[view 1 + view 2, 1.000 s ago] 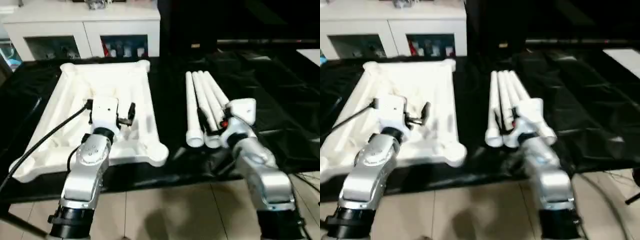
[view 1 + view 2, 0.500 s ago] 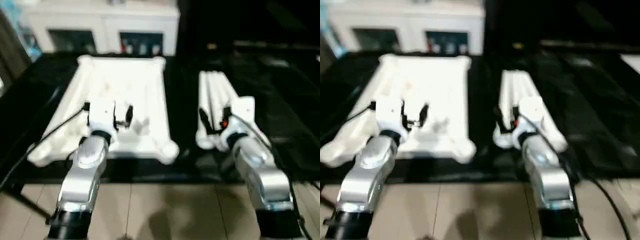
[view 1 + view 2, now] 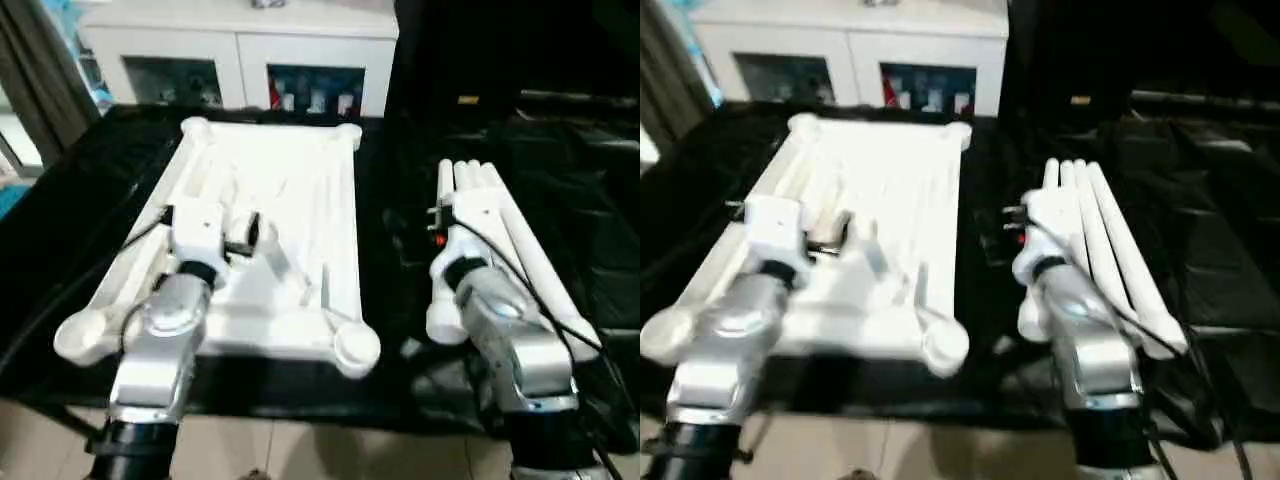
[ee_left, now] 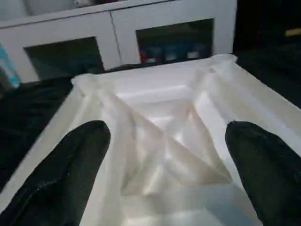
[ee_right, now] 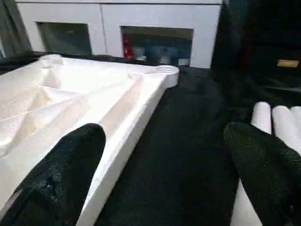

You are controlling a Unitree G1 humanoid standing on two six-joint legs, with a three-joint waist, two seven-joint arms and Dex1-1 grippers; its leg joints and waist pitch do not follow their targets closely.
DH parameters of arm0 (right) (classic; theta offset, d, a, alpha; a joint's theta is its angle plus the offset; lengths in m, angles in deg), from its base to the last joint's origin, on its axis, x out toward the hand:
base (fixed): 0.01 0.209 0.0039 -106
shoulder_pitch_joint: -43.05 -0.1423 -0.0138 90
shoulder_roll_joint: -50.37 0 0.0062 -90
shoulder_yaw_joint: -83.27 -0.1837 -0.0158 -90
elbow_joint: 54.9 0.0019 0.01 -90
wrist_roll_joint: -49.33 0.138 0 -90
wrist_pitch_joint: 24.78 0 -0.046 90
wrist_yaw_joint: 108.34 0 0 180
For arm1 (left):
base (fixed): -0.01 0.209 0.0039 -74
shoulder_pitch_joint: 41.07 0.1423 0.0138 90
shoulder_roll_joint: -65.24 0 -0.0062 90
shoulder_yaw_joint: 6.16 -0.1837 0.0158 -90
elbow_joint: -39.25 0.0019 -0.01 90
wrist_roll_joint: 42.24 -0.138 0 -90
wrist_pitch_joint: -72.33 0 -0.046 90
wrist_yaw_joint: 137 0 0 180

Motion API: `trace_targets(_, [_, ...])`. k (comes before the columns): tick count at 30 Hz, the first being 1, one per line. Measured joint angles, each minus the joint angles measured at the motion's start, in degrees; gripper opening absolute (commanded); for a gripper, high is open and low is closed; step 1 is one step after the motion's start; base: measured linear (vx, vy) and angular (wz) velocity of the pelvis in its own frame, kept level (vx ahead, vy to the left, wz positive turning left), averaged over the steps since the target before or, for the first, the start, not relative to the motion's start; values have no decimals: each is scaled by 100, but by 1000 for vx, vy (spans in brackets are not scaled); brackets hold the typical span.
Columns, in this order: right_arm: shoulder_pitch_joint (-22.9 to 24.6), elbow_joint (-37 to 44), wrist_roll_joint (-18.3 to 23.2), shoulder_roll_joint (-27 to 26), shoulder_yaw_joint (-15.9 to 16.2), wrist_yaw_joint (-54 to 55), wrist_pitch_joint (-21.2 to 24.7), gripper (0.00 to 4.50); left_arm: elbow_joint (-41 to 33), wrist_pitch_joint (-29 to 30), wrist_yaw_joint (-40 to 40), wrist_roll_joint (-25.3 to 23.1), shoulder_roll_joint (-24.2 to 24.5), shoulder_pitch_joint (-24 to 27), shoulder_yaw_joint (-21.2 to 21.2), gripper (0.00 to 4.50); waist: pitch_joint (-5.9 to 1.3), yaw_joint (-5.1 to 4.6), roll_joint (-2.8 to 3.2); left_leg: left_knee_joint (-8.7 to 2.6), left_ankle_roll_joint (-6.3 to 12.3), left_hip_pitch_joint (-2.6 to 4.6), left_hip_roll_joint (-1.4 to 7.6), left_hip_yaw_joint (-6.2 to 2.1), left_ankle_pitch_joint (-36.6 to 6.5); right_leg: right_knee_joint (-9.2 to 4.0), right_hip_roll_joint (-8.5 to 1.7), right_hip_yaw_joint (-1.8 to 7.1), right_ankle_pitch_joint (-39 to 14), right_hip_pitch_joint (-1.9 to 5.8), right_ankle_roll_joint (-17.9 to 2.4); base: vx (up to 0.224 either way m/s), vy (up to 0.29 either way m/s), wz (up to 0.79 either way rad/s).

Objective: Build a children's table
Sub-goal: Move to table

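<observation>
The white tabletop (image 3: 290,180) lies upside down on black cloth, ribbed underside up, with a round socket (image 3: 356,346) at each corner. Four white legs (image 3: 505,235) lie side by side to its right. My left gripper (image 4: 164,160) hovers open over the tabletop's ribs, its black fingers (image 4: 70,165) wide apart with nothing between them. My right gripper (image 5: 164,174) is open too, above the cloth strip between the tabletop's rim (image 5: 136,113) and the legs (image 5: 275,117). The right wrist (image 3: 468,215) covers part of the leg bundle.
A white cabinet with glass doors (image 3: 250,60) stands behind the work. Black cloth (image 3: 400,200) covers the surface and spreads far right. A curtain (image 3: 40,70) hangs at the far left. Black cables (image 3: 540,300) run along both forearms. Tiled floor (image 3: 330,455) shows at the near edge.
The whole picture has shifted, so the camera moved. My right wrist now sits further along the legs, towards their far ends. Both grippers remain open.
</observation>
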Motion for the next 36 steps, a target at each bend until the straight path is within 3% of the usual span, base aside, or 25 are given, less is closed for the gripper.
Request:
trace_targets(1, [1, -1, -1, 12, -6, 0, 0, 447, 1, 0, 0, 0, -10, -1, -3, 450, 4, 1, -59, -18, -16, 40, -39, 57, -13, -106, -38, 80, 71, -132, 86, 74, -10, -1])
trace_targets(2, [4, -2, 1, 14, -14, -5, -1, 447, -2, -1, 0, 0, -15, -6, -7, 450, -5, 4, -165, -26, -33, 73, -114, 120, -26, -396, -117, 157, 188, -178, 38, 53, -71, -2])
trace_targets(3, [29, -12, -11, 52, -30, -29, -13, 447, 6, 0, -2, -1, -68, -9, -7, 450, 36, 29, -293, 8, 24, 98, -157, 197, -95, -386, -140, 229, 467, -162, -119, 57, -99, 2])
trace_targets(4, [65, -42, -28, 101, -51, -46, -12, 447, 6, 3, 9, 5, -113, 0, -100, 450, 42, 96, -282, 117, 291, 122, -150, 197, -207, -456, -103, 243, 446, -78, -195, 57, -99, 2])
trace_targets(5, [70, -54, -71, 138, -45, -61, -12, 447, 2, 2, 17, 6, -139, -3, -173, 450, 42, 122, -273, 239, 362, 131, -146, 155, -252, -520, -89, 237, 459, -5, -218, 49, -93, -2])
trace_targets(6, [71, -37, -85, 183, -48, -97, -17, 447, 3, 3, 37, 6, -146, -8, -199, 450, 54, 118, -290, 351, 356, 108, -149, 113, -248, -593, -104, 134, 462, 106, -226, 37, -50, 4])
trace_targets(8, [68, -18, -109, 234, -48, -121, -22, 447, -28, -1, 42, 5, -123, -38, -188, 450, 29, 77, -142, 251, 345, 77, -34, 58, -247, -702, -226, -302, 465, 266, -225, 40, -3, 15])
trace_targets(9, [67, -10, -112, 179, 6, -145, -27, 447, -55, -8, 44, 4, -64, -48, -159, 450, 41, 51, 7, 245, 138, 31, 130, 10, -139, -778, -255, -653, 461, 445, -221, 62, 108, 32])
trace_targets(10, [79, -19, -93, 113, 31, -181, -24, 447, -53, -7, 49, 4, -4, -21, -126, 450, 56, -8, 49, 210, -184, 116, 218, 4, -153, -844, -219, -702, 446, 504, -199, 62, 108, 32])
trace_targets(11, [70, -14, -45, -5, 98, -215, -24, 447, -44, -4, 54, 3, 40, -1, -58, 450, 61, -37, 51, 165, -223, 137, 236, 34, -155, -915, -187, -668, 436, 521, -196, 81, 93, 17])
trace_targets(13, [50, -14, 53, -140, 275, -275, -14, 447, -29, -4, 125, 22, 78, 3, 60, 450, 53, -112, 35, 85, -166, 220, 139, 53, -165, -775, -114, -374, 299, 488, -457, 86, 75, 8])
trace_targets(14, [45, -2, 82, -106, 275, -324, -10, 447, -40, -5, 200, 73, 110, -7, 69, 450, 40, -130, 14, 90, -101, 234, 81, 72, -173, -648, -113, -256, 331, 416, -483, 100, 71, 12])
trace_targets(15, [45, 28, 129, -17, 256, -384, 0, 447, -53, -8, 301, 165, 101, -14, 70, 450, 12, -137, -43, 108, -63, 235, -13, 107, -193, -597, -147, -109, 368, 306, -438, 99, 31, 10])
trace_targets(16, [48, 43, 155, 75, 225, -471, 16, 447, -55, -8, 409, 255, 80, -15, 47, 450, -10, -126, -92, 138, -67, 195, -75, 142, -186, -603, -196, 4, 379, 240, -227, 99, 31, 10])
trace_targets(17, [57, 92, 230, 220, 196, -641, 75, 447, -65, -48, 588, 318, 69, -27, -27, 450, -26, -106, -105, 168, -67, 128, -99, 150, -185, -553, -205, 68, 398, 189, -46, 60, 8, 8])
trace_targets(18, [68, 101, 295, 347, 171, -822, 167, 447, -84, -93, 793, 390, 79, -32, -200, 450, -33, -43, -104, 148, -84, 32, -102, 141, -163, -547, -193, 96, 405, 123, -38, 0, 0, 0])
trace_targets(20, [84, 192, 434, 615, 197, -1185, 412, 447, -89, -240, 1262, 497, 221, -40, -529, 450, -33, 10, -104, 116, -123, -8, -87, 141, -134, -566, -177, 91, 429, 79, -46, 0, 0, 0])
trace_targets(25, [60, 578, 692, 1418, 476, -2444, 361, 447, -77, -474, 2753, 844, 914, -285, -734, 450, -19, 72, -82, 84, -144, 58, -32, 163, -113, -608, -159, 65, 437, 121, -153, 0, 0, 0])
trace_targets(28, [55, 676, 826, 1833, 502, -3098, 222, 447, -40, -510, 3717, 1038, 1366, -409, -914, 450, -7, 77, -64, 72, -160, 104, 56, 303, -79, -615, -163, 66, 464, 155, -200, -63, -4, 4])
trace_targets(31, [55, 717, 911, 2095, 513, -3549, 211, 447, 159, -639, 4464, 1043, 1738, -467, -1269, 450, 6, 55, -61, 47, -162, 172, 101, 390, -78, -643, -164, 75, 487, 209, -238, -59, 1, -1])
trace_targets(36, [56, 719, 1003, 2589, 661, -4221, 216, 450, 839, -756, 5565, 806, 2218, -875, -1818, 410, 6, 43, -58, -13, -175, 172, 109, 427, -36, -694, -165, 85, 550, 204, -258, 0, 0, 0])
